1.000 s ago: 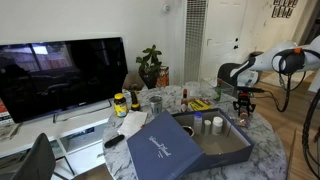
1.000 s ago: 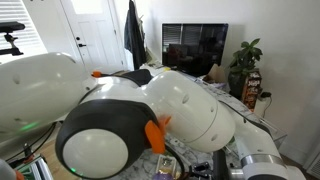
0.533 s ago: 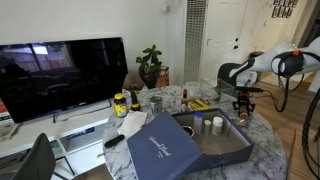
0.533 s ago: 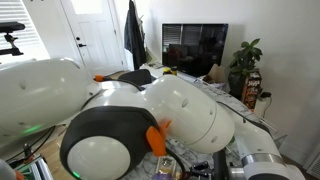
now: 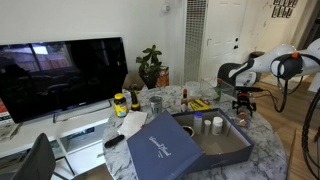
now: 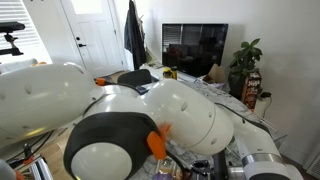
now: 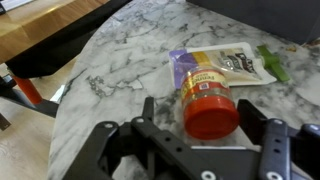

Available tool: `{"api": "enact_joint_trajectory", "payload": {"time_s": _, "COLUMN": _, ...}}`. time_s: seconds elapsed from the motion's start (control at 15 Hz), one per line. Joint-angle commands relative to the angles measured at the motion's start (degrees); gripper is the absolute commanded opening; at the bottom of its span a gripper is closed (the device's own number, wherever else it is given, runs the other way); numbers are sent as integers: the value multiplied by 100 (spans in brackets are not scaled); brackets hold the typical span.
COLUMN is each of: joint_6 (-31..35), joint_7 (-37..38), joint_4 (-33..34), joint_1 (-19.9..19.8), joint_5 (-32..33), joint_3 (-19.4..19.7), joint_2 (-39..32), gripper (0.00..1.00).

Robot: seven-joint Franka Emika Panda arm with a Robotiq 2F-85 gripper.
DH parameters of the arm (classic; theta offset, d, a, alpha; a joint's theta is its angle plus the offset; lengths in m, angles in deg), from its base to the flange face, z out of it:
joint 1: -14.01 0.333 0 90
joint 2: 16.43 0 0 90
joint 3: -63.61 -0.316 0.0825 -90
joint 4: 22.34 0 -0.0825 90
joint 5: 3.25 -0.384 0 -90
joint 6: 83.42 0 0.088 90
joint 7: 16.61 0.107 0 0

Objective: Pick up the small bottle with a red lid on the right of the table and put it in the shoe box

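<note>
The arm [image 5: 268,62] has white rounded shells with black bands at the joints, and a dark cable [image 5: 292,88] loops beside it. Seen close in an exterior view, the shells [image 6: 195,105] are glossy white, with a grey joint disc [image 6: 105,160] and an orange tab [image 6: 157,141]. The gripper [image 7: 190,150] is black with angular linkages.

White arm [image 5: 283,60] entering from the frame edge in an exterior view, elbow raised, forearm folded back toward a black wrist, gripper [image 5: 242,106] tilted well away from straight down. In an exterior view taken at close range, lower half of the frame filled largely by the rounded white links of the same arm [image 6: 180,105], with a dark joint ring and an orange marking; gripper hidden there. In the wrist view, black gripper [image 7: 188,138] along the bottom edge, jaws spread wide, fingers [image 7: 103,140] well apart at either side.
</note>
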Motion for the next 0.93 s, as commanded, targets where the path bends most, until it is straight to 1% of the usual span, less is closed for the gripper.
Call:
{"api": "enact_joint_trajectory", "payload": {"time_s": 0.0, "joint_6": -199, "joint_7": 177, "joint_4": 441, "joint_1": -107, "joint_5": 26, "joint_3": -79, "joint_2": -255, "gripper": 52}}
{"api": "enact_joint_trajectory", "payload": {"time_s": 0.07, "joint_6": -197, "joint_7": 183, "joint_4": 474, "joint_1": -109, "joint_5": 30, "joint_3": -81, "joint_2": -268, "gripper": 43}}
{"api": "enact_joint_trajectory", "payload": {"time_s": 0.2, "joint_6": -214, "joint_7": 200, "joint_4": 556, "joint_1": -114, "joint_5": 47, "joint_3": -85, "joint_2": -296, "gripper": 29}}
{"api": "enact_joint_trajectory", "payload": {"time_s": 0.27, "joint_6": -227, "joint_7": 208, "joint_4": 591, "joint_1": -112, "joint_5": 62, "joint_3": -83, "joint_2": -307, "gripper": 24}}
{"api": "enact_joint_trajectory", "payload": {"time_s": 0.47, "joint_6": -212, "joint_7": 158, "joint_4": 632, "joint_1": -91, "joint_5": 97, "joint_3": -92, "joint_2": -278, "gripper": 24}}
{"api": "enact_joint_trajectory", "payload": {"time_s": 0.6, "joint_6": 95, "joint_7": -207, "joint_4": 38, "joint_1": 16, "joint_5": 70, "joint_3": 36, "joint_2": 162, "gripper": 24}}
{"api": "enact_joint_trajectory", "payload": {"time_s": 0.73, "joint_6": 602, "joint_7": -848, "joint_4": -835, "joint_1": 49, "joint_5": 195, "joint_3": 191, "joint_2": 830, "gripper": 24}}
{"api": "enact_joint_trajectory", "payload": {"time_s": 0.87, "joint_6": 1058, "joint_7": -1503, "joint_4": -1235, "joint_1": 79, "joint_5": 318, "joint_3": 332, "joint_2": 1203, "gripper": 24}}
